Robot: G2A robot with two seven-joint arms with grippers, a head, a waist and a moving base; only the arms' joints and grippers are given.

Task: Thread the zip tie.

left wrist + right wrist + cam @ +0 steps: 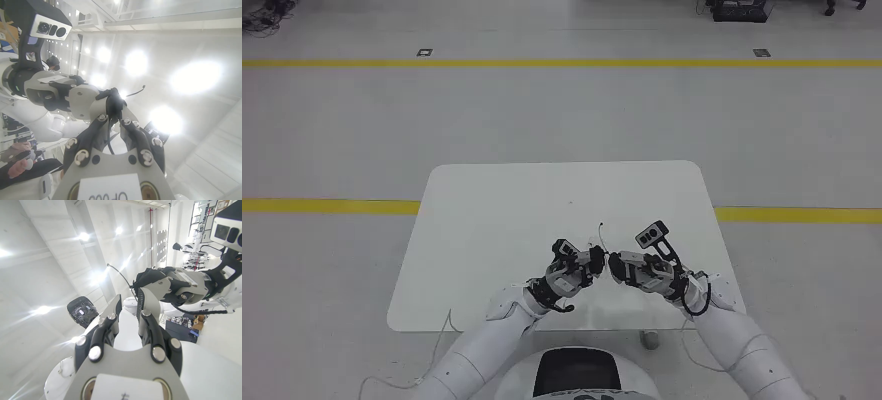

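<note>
Table [502, 210]: was white, with rounded corners.
Left gripper [114, 100]: hung over near edge, clamped on zip tie [135, 92].
Right gripper [129, 298]: fingers were apart, zip tie between.

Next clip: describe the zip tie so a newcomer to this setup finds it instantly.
Above the near half of the white table, the left gripper and right gripper sit tip to tip. Out of the left one's shut, black-covered fingers a thin dark zip tie curves upward. Unlike the bulky grey hardware around it, it is a single slender bent strip.
</note>
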